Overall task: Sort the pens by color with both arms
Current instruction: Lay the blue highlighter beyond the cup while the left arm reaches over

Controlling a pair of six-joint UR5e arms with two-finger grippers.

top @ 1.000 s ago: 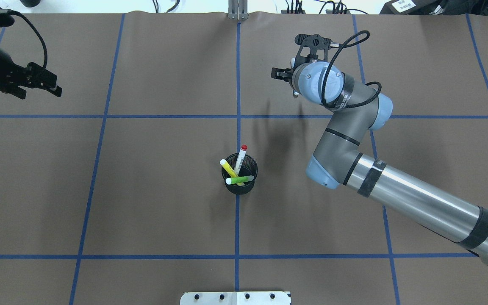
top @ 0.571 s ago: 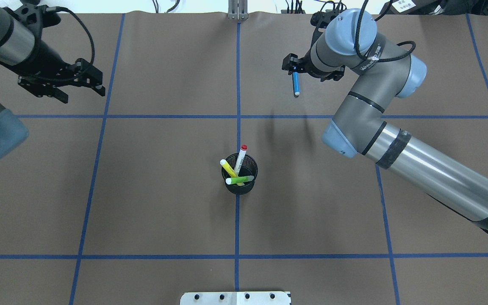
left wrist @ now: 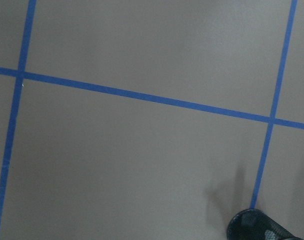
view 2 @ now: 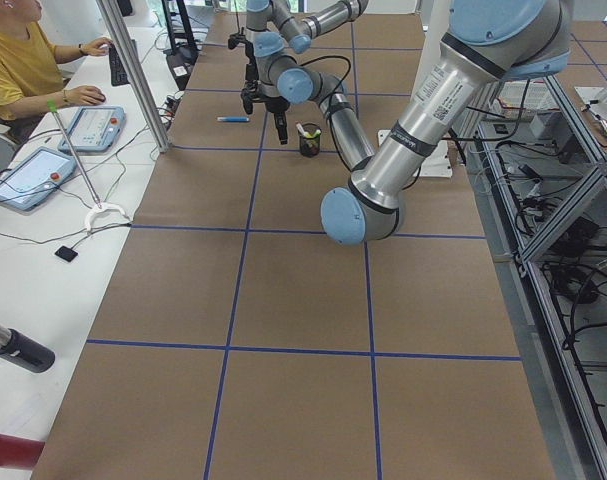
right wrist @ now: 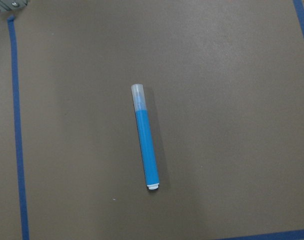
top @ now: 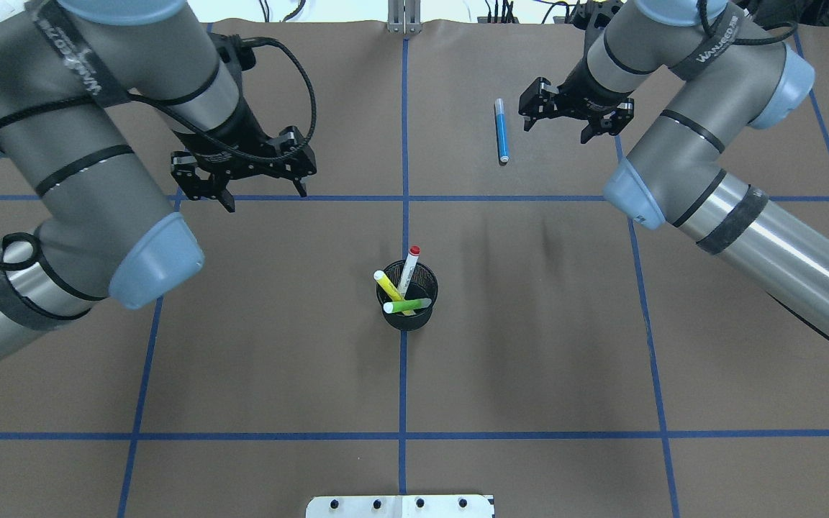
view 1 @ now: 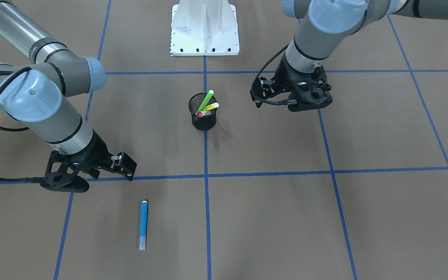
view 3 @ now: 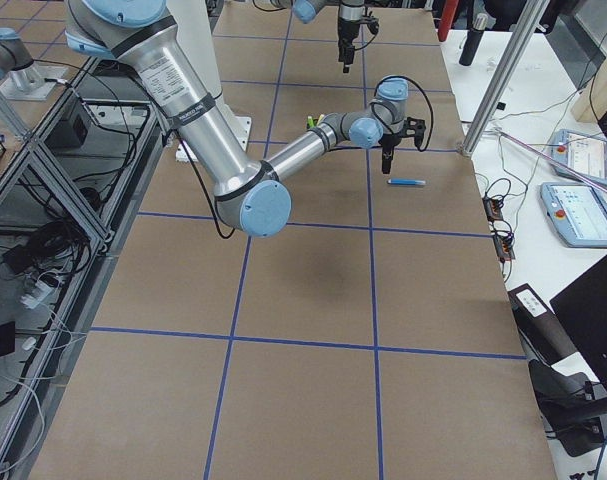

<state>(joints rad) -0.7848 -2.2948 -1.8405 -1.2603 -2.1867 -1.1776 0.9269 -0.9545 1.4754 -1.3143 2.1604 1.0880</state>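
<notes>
A blue pen [top: 502, 131] [view 1: 143, 224] [right wrist: 145, 137] lies flat on the brown table, in the far right square. My right gripper [top: 558, 128] [view 1: 126, 169] hovers open just to its right, holding nothing. The black mesh cup [top: 407, 320] [view 1: 203, 118] stands on the centre line with the red pen [top: 409, 266], yellow pen [top: 388, 285] and green pen [top: 407, 306] inside. My left gripper [top: 260, 188] [view 1: 257, 92] is open and empty, to the left of and beyond the cup. The left wrist view catches only the cup's rim [left wrist: 262, 227].
Blue tape lines [top: 404, 144] divide the table into squares. The white base plate [top: 400, 506] [view 1: 204, 31] sits at the near edge. A person [view 2: 23, 60] sits at a side table with tablets [view 2: 88, 125] beyond a metal post [view 2: 133, 70].
The right gripper has risen away from the blue pen, which still lies on the table, and has shifted right. The left arm has swung in from the left edge toward the centre.
</notes>
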